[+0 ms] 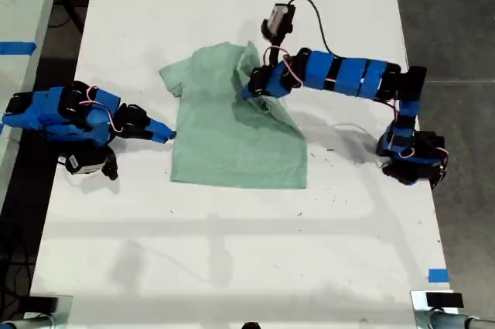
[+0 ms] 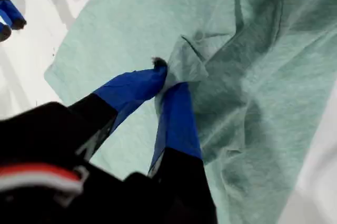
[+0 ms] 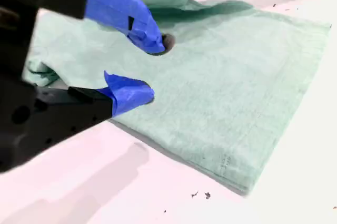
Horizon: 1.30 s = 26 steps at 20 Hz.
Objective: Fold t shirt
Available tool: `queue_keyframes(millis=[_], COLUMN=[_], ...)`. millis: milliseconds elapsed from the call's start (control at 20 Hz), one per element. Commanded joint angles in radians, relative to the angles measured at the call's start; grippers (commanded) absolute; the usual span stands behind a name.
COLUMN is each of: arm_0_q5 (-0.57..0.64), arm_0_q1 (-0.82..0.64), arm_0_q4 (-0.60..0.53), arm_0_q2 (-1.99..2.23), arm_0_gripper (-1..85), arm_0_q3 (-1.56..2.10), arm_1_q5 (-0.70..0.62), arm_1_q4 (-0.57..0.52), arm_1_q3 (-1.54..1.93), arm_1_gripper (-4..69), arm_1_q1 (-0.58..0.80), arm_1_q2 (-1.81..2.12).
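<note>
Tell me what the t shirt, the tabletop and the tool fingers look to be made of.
T shirt: soft matte knit-like cloth, pale mint; it creases and bunches where my first tool pinches it. Tabletop: smooth, hard-looking white surface with a faint sheen and dark specks; exact material unclear. Fingers of my second tool: dark rigid body, probably plastic, wrapped in blue tape.

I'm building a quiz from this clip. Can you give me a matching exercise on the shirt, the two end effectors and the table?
Things:
1. my first end effector
2. my second end effector
3. t shirt
4. table

States:
A. white, with dark specks
B. open at the shirt's edge
C. pinching a fold of cloth
D. pale green, partly folded over

Pairs: 1-C, 2-B, 3-D, 4-A
</note>
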Motion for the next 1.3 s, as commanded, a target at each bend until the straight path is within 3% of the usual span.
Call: queue_keyframes(millis=[0, 50, 100, 200, 450, 550, 750, 850, 900, 950, 1100, 1200, 1250], arm_0_q5=[-0.018, -0.018, -0.018, -0.018, -0.018, -0.018, -0.018, -0.018, -0.018, -0.021, -0.02, -0.018, -0.018], arm_0_q1=[-0.003, -0.003, -0.003, -0.003, -0.003, -0.003, -0.003, -0.003, -0.003, -0.003, -0.003, -0.003, -0.003], arm_0_q4=[0.002, 0.002, 0.002, 0.002, 0.002, 0.002, 0.002, 0.002, 0.002, 0.002, 0.002, 0.002, 0.002], arm_0_q2=[0.008, 0.008, 0.008, 0.008, 0.008, 0.008, 0.008, 0.008, 0.008, 0.008, 0.008, 0.008, 0.008], arm_0_gripper=[11.5, 11.5, 11.5, 11.5, 11.5, 11.5, 11.5, 11.5, 11.5, 11.5, 11.5, 11.5, 11.5], arm_0_q3=[-0.003, -0.003, -0.003, -0.003, -0.003, -0.003, -0.003, -0.003, -0.003, -0.003, -0.003, -0.003, -0.003], arm_1_q5=[-0.049, -0.049, -0.041, 0.025, 0.094, 0.178, 0.33, 0.348, 0.354, 0.393, 0.457, 0.342, 0.353], arm_1_q4=[-0.034, 0.0, 0.051, 0.158, 0.359, 0.333, 0.133, 0.155, 0.241, 0.316, 0.394, 0.388, 0.388], arm_1_q3=[-0.161, -0.166, -0.149, -0.012, 0.451, 0.759, 1.397, 1.663, 1.776, 1.784, 1.917, 1.917, 1.921], arm_1_gripper=[18.1, 30.6, 31.5, -1.2, -1.0, -1.0, -0.8, -0.8, -0.7, -0.6, -1.1, -0.7, -1.3], arm_1_q1=[-0.048, -0.032, -0.006, 0.058, 0.127, 0.063, -0.114, -0.14, -0.138, -0.14, -0.173, -0.16, -0.153], arm_1_q2=[-0.057, -0.041, 0.005, 0.183, 0.733, 1.009, 1.612, 2.017, 2.212, 2.195, 2.201, 2.203, 2.203])
